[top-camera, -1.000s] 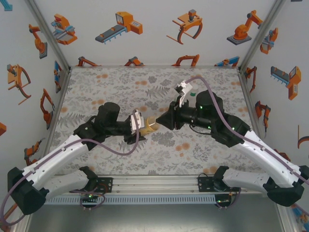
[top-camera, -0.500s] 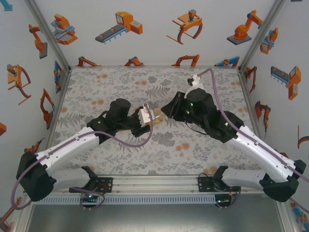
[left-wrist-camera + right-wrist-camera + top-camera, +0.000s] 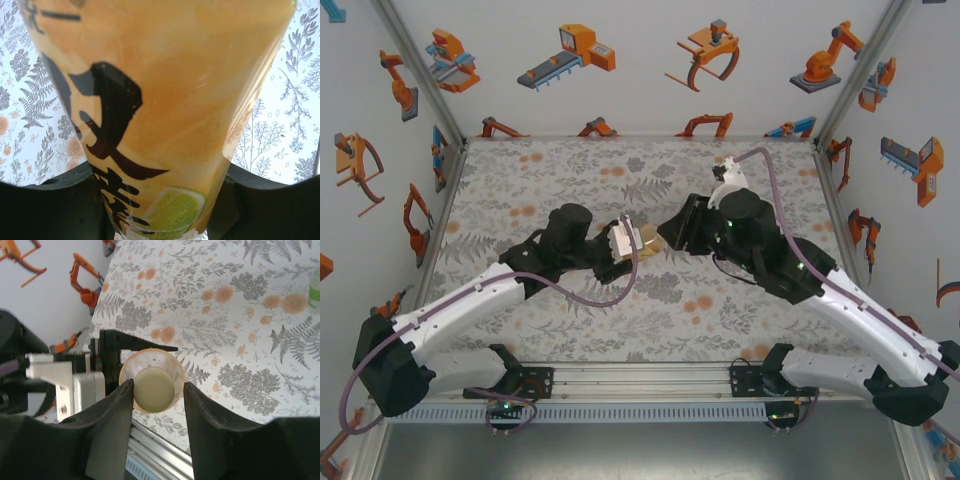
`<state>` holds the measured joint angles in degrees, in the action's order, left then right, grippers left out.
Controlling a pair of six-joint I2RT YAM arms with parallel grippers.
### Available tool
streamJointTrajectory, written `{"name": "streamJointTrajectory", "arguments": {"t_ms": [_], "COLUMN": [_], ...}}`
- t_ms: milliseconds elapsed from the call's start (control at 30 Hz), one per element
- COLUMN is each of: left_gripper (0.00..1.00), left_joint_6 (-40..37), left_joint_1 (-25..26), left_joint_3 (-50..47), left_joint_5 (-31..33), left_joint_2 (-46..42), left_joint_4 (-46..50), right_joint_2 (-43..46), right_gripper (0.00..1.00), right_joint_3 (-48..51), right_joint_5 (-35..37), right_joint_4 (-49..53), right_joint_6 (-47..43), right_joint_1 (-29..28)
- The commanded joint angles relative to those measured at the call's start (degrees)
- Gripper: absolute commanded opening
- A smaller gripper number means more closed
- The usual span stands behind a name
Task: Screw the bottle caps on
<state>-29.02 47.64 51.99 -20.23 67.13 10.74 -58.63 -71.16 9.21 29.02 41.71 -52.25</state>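
**Work surface.** The counter [image 3: 520,170] is covered edge to edge with a pale cloth printed with grey ferns and leaves and small orange blossoms. An aluminium rail [image 3: 640,380] runs along the near edge, with both arm bases bolted to it.

**Enclosure.** White walls [image 3: 620,100] close the far, left and right sides. They carry orange-and-grey robot-arm and gripper stickers [image 3: 570,55]. Bare metal frame posts [image 3: 420,70] rise from the two far corners.

**Left arm.** The left gripper [image 3: 636,241] sits over the middle of the counter. Its jaws are clamped on the body of the amber bottle [image 3: 165,100]. In the left wrist view, the label shows large black characters and a lime slice, pressed between the two black fingers.

**Right arm.** The right gripper [image 3: 158,385] faces the left one across the centre of the counter and looks straight down the bottle's neck end.
- A pale round cap [image 3: 154,389] sits on the bottle mouth, directly between the jaws.
- The jaws stand slightly apart around the cap.
- One finger lies against the cap's rim.
- The other finger leaves a thin gap in which the bottle's amber shoulder shows.

**Bottle attitude.** The bottle is tilted with its capped end toward the right arm.
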Motion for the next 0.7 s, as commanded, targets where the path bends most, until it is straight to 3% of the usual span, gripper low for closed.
{"name": "streamJointTrajectory", "arguments": {"t_ms": [0,267,667], "left_gripper": [0.00,0.00,0.00], "left_joint_6": [-0.3,-2.0,-4.3], "left_joint_1": [0.0,0.3,2.4], "left_joint_3": [2.9,3.4,4.9], "left_joint_5": [-4.2,-12.6,-20.8], "left_joint_2": [-2.4,-4.4,-5.6], "left_joint_4": [1.6,9.0,25.3], "right_joint_2": [3.5,11.1,8.0], "right_gripper": [0.47,0.48,0.48], "right_joint_3": [1.2,4.8,-1.0], "right_joint_5": [-3.5,-19.2,-46.0], "right_joint_4": [-2.7,-9.9,3.7], "right_joint_6": [-10.7,-31.8,-60.7], "right_joint_1": [-0.2,-0.2,-0.2]}}
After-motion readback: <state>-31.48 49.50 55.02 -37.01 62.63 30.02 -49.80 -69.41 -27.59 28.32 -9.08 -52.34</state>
